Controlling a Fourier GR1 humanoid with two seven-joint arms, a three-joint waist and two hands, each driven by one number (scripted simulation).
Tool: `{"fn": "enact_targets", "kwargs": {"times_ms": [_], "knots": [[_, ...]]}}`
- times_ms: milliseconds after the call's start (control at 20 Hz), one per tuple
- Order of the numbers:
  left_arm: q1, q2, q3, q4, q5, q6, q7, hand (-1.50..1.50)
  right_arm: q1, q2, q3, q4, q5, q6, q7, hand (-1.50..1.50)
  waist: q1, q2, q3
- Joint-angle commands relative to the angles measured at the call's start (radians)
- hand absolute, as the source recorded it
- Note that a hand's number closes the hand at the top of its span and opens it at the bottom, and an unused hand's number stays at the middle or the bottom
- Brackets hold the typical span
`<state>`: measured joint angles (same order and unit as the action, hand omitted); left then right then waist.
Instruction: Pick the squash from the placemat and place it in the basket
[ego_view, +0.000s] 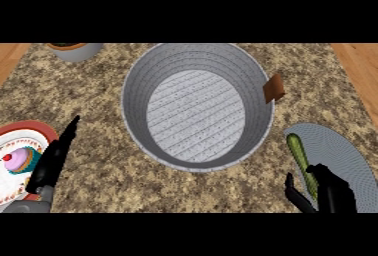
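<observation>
At the lower right of the frame the right hand rises from the bottom edge over the grey placemat, its thumb set apart at the left and its fingers part-curled on either side of the lower end of the squash; whether they actually touch it cannot be told. The squash is a slim green vegetable lying lengthwise along the left portion of the placemat, its upper end free and pointing toward the top of the frame. At the lower left, the left hand stands with fingers straight and pressed together, pointing up and slightly right, holding nothing, just beside a red-rimmed plate. The plate is cut by the left edge and carries a small round item in pink, teal and red, possibly a cupcake. All of this rests on a speckled brown-and-beige counter top. Farther up, at the centre of the frame, sits the large round grey basket, ribbed inside, with a small brown tag on its right rim. In the upper left corner a grey pot with brown contents is partly cut off. Wooden surface shows along the upper right and upper left edges.
</observation>
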<state>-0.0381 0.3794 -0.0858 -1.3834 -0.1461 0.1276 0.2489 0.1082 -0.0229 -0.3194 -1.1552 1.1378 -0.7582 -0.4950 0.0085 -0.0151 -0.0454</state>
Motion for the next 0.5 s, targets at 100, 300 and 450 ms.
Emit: {"fn": "enact_targets", "kwargs": {"times_ms": [100, 300, 450], "knots": [[0.013, -0.022, -0.017, 0.003, -0.011, 0.01, 0.016, 0.0, 0.034, 0.022, 0.098, -0.195, 0.079, 0.205, 0.282, 1.5, -0.023, 0.008, 0.034], [0.046, -0.006, -0.004, -0.013, -0.006, 0.004, 0.005, 0.0, 0.054, 0.023, 0.176, -0.503, 0.127, 0.324, 0.419, 1.5, -0.029, -0.002, 0.035], [0.051, 0.005, 0.013, 0.011, -0.001, 0.0, -0.015, 0.0, 0.036, 0.023, 0.198, -0.711, 0.183, 0.476, 0.515, 1.5, -0.038, -0.002, 0.033]]}}
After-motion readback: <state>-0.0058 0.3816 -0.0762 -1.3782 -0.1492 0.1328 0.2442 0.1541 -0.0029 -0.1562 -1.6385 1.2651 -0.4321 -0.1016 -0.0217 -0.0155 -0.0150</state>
